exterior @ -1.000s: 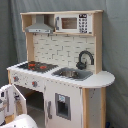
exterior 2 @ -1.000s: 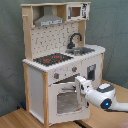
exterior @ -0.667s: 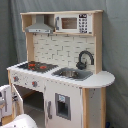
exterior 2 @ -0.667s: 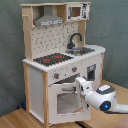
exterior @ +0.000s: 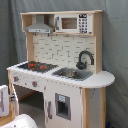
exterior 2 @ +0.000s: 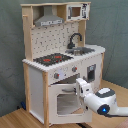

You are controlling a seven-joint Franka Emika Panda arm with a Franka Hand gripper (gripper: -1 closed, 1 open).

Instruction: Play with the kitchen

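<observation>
The kitchen is a tall white and light-wood toy. It has a black-and-red hob, a black faucet over a sink, a grey hood and a windowed oven door. In the second exterior view my gripper is at the oven door's upper right corner, just under the knob panel. The white arm reaches in from the second exterior view's lower right. In the first exterior view only white parts of the arm show at the bottom left.
A grey curtain hangs behind the kitchen. The kitchen stands on a wooden floor. A toy microwave sits on the top shelf. A narrow cupboard door is below the sink.
The arm's wrist has shifted a little at the same height. The gripper stays at the oven door's top corner. The kitchen looks unchanged.
</observation>
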